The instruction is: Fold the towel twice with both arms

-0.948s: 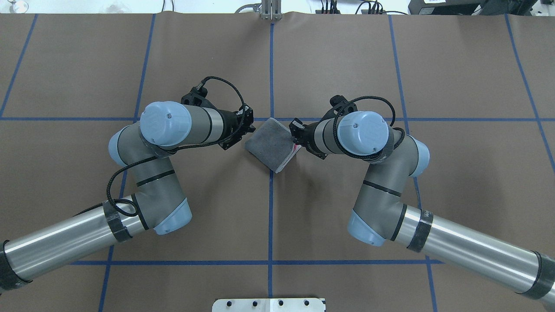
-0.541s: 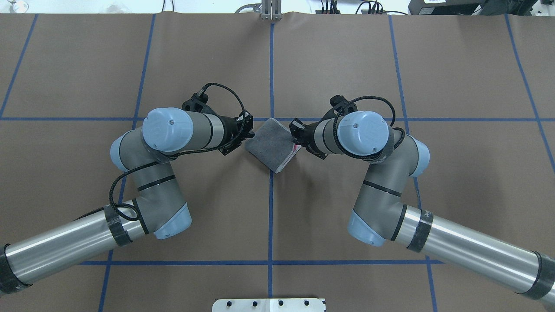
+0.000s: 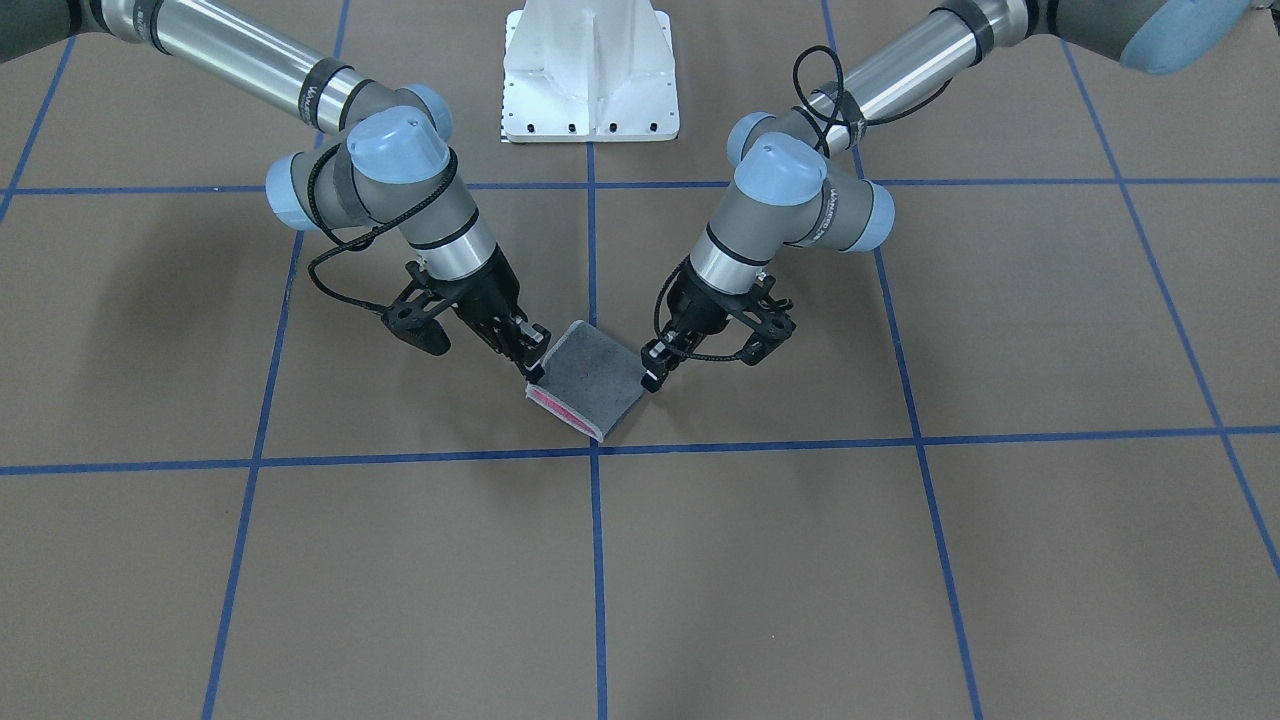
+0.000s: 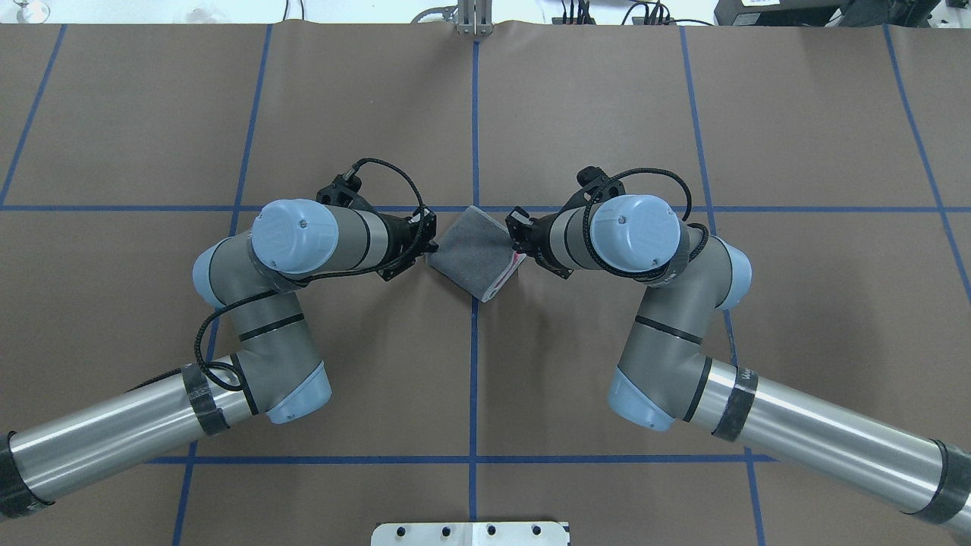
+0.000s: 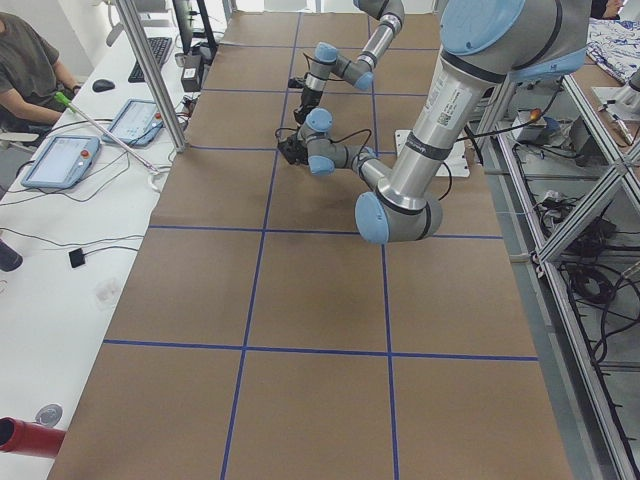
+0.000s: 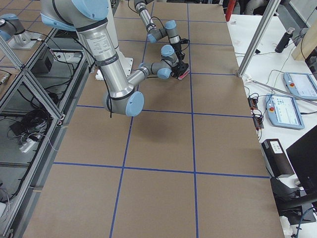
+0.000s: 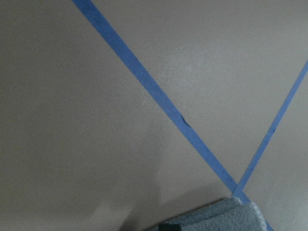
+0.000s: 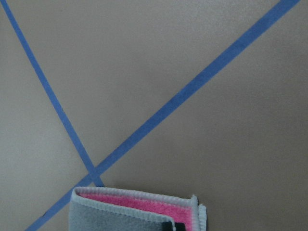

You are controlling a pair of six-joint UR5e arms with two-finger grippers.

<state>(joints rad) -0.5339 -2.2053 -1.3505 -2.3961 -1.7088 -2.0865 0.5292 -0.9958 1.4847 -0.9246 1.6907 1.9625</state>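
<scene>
Towel (image 4: 472, 252) lies folded grey-out on surface (image 4: 341, 114), just robot-side of tape cross (image 3: 593, 447); right pincer (image 3: 533, 368) pinched on its open pink edge, left pincer (image 3: 650, 380) touching corner opposite, closure can't tell, likely bracing both ends so the layers don't slip.

Bright, even, diffuse light from above. The brown bench (image 4: 485, 114) is well exposed, but the strip beyond its far edge is bright white. Shadows are soft and faint, pooled under both arms. Streaky glare on the silver tube of the right arm (image 4: 834, 444) and of the left arm (image 4: 98, 432). Fixed views are sharp. Side views show wide-angle skew in the grid lines. Left wrist view is soft and dimmer at lower left, with the towel (image 7: 216, 216) blurred at the bottom edge. Right wrist view is crisper; terry texture readable.
</scene>
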